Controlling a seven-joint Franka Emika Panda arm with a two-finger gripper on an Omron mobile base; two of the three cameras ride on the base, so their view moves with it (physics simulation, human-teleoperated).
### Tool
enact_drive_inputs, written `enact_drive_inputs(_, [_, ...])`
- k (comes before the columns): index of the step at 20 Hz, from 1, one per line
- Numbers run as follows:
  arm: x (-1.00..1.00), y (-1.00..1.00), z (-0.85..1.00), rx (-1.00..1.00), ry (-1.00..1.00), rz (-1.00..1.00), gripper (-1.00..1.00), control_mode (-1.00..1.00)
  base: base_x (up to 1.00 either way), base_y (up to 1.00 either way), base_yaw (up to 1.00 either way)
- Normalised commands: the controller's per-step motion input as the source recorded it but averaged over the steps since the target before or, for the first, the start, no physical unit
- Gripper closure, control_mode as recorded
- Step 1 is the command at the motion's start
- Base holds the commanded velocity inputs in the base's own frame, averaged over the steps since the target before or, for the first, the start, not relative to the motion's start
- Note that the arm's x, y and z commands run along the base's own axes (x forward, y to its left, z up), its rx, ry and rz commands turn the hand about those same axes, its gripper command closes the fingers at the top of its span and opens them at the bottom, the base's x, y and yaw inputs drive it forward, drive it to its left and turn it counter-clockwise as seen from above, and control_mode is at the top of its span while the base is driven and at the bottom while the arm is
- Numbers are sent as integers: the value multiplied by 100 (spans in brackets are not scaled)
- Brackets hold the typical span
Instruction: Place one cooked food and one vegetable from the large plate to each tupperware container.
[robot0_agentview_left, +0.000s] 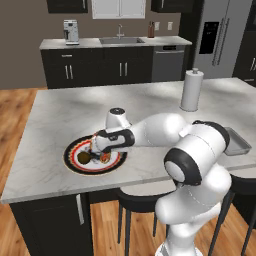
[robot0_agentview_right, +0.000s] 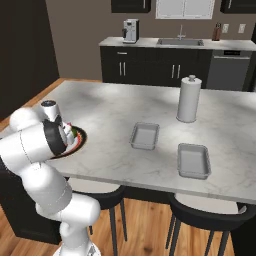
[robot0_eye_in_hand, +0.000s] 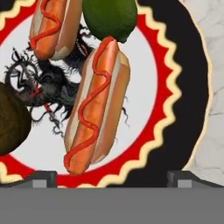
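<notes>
Since the white arm's two-finger gripper (robot0_eye_in_hand: 112, 175) hangs with fingers spread wide over the large black-rimmed plate (robot0_eye_in_hand: 192, 87), that ketchup-striped hot dog in a soft bun (robot0_eye_in_hand: 98, 109) looks squishy, so I'd pinch it gently across the middle.

Pretty even, soft rendered light all round, faint mottled shadows across the marble worktop (robot0_agentview_left: 60, 120). Base views look low-res and a bit fuzzy; the hand view's close-up is sharper, no glare.
</notes>
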Motion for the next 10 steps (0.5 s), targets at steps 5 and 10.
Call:
enact_drive_inputs(5, [38, 18, -26, 0, 0, 0, -100, -100, 0, 0, 0])
enact_drive_inputs(10, [26, 13, -31, 0, 0, 0, -100, -100, 0, 0, 0])
